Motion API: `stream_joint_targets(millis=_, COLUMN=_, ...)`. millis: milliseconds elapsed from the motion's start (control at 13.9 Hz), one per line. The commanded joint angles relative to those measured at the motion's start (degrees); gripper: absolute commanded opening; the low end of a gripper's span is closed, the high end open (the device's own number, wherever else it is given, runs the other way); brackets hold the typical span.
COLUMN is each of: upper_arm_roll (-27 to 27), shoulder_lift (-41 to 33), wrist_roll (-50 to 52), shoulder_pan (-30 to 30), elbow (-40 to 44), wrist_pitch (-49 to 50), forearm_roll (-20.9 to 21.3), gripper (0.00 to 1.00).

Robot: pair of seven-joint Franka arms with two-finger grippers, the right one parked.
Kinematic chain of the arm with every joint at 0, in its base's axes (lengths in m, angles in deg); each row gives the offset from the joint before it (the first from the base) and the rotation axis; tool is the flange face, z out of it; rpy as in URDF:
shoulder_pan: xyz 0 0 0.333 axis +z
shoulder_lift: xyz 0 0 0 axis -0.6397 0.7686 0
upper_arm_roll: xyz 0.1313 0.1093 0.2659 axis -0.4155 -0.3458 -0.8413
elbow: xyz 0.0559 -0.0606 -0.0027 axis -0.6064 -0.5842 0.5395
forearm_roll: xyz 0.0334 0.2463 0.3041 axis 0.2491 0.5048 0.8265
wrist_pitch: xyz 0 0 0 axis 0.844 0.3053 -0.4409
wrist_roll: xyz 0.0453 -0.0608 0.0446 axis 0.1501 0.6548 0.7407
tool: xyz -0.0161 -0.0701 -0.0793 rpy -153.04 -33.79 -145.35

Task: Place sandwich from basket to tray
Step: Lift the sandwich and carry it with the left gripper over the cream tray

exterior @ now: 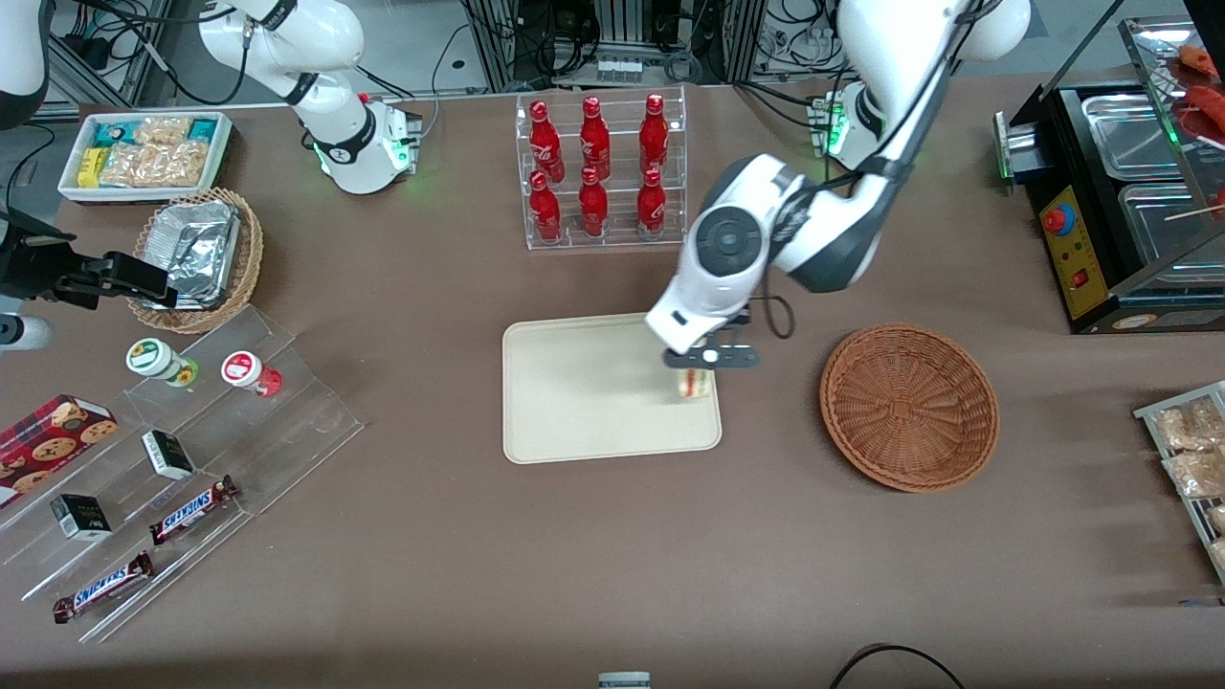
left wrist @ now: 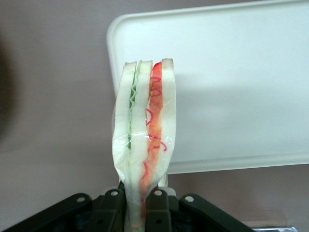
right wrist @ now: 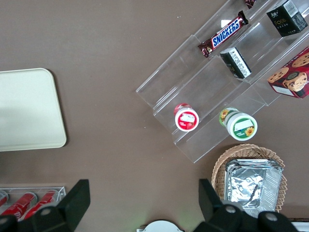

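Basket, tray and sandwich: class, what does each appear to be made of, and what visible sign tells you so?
Basket: woven wicker or rattan, reddish-brown, with concentric woven rings; it is empty.
Tray: probably moulded plastic, matte cream, with a smooth surface, rounded corners and a low rim.
Sandwich: soft white bread slices with red and green filling, seemingly in clear glossy film. The gripper holds it above the tray's edge, jaws shut on it.

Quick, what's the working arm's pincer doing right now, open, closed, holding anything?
Left pincer: closed on the sandwich, held above the edge of the tray that lies nearest the basket.
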State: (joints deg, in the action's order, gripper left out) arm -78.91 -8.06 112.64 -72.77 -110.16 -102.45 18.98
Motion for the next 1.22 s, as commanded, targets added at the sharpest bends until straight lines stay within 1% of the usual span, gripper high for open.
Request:
stream_joint_targets(millis=0, upper_arm_roll=-0.73, shoulder_lift=6.26, wrist_roll=5.09, shoulder_pan=-3.46, elbow=7.26, wrist_pitch=1.12, forearm_roll=-0.71, gripper=0.00)
stream_joint_targets(millis=216, upper_arm_roll=-0.82, shoulder_lift=11.88, wrist_roll=9.33, shoulder_pan=-6.02, elbow=12.36, wrist_pitch=0.95, forearm_roll=-0.53, gripper=0.00)
stream_joint_targets(millis=432, upper_arm_roll=-0.82, shoulder_lift=15.23, wrist_roll=12.58, shoulder_pan=-6.99, elbow=15.09, wrist_pitch=-1.59, forearm_roll=-0.62, gripper=0.00)
stream_joint_targets(millis=720, upper_arm_roll=-0.82, shoulder_lift=17.87, wrist_roll=13.46, shoulder_pan=-7.34, elbow=16.41, wrist_pitch=-4.85, forearm_roll=-0.62, gripper=0.00)
stream_joint_targets(millis=1152, upper_arm_roll=-0.82, shoulder_lift=20.16, wrist_roll=13.82, shoulder_pan=-7.25, elbow=17.47, wrist_pitch=-6.52, forearm_roll=-0.62, gripper=0.00)
